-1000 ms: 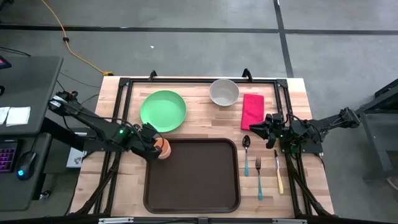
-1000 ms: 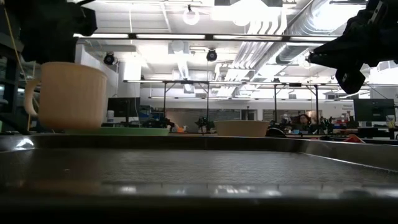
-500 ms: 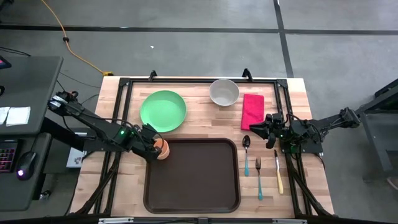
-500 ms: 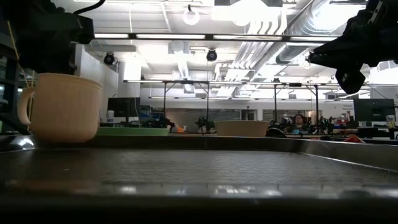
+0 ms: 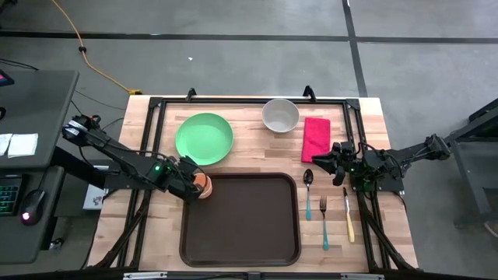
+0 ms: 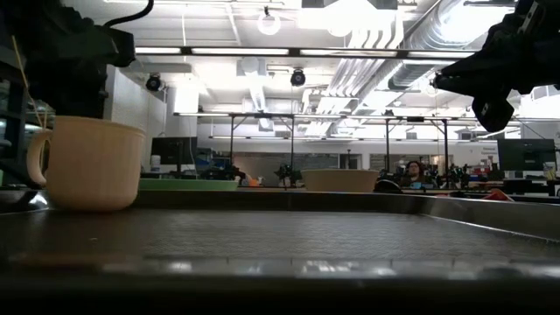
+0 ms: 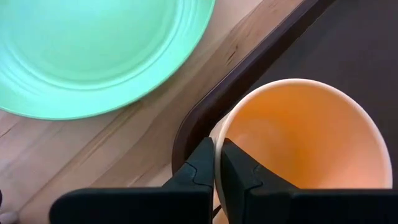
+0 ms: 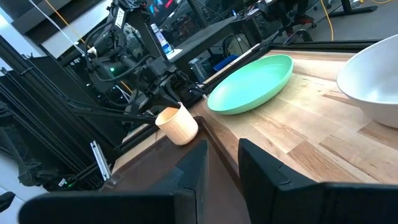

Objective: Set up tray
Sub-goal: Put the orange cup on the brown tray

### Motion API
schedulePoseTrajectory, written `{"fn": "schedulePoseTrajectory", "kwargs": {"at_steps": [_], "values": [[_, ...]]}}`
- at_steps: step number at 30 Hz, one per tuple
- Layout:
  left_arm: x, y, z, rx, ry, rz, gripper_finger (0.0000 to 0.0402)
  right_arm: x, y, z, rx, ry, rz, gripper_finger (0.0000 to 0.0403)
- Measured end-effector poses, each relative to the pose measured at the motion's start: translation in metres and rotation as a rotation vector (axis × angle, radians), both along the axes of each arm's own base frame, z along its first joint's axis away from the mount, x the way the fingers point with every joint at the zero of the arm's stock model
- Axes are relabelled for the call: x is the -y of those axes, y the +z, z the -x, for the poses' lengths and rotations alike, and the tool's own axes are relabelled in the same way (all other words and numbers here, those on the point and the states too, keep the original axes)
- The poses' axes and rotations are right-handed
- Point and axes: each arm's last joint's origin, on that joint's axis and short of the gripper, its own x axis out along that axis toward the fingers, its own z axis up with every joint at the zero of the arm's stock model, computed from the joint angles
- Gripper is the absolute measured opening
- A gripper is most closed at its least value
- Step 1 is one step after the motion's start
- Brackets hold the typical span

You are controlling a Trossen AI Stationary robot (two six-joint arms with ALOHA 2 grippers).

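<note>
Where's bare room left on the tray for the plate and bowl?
Nearly all of the tray floor is bare; only the corner nearest the green plate is crowded, by the cup in the left hand.

My task piece: tray point(image 5: 241, 222), dark brown, rectangular, rounded corners, raised rim; lies flat at table's near edge, peach cup point(image 5: 203, 184) in far-left corner.

One camera is looking straight down on my table; another is peering level across the tray point(image 6: 350, 241). My wrist cameras are both catching the cup point(image 7: 305, 134) and the green plate point(image 8: 252, 84).
</note>
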Motion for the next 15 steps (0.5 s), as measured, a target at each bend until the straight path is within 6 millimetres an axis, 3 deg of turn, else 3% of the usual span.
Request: {"fn": "schedulePoseTrajectory", "kwargs": {"at_steps": [15], "values": [[0.0018, -0.0022, -0.0033, 0.005, 0.004, 0.011, 0.0045, -0.0011, 0.0003, -0.0002, 0.002, 0.037, -0.004, 0.0067]]}}
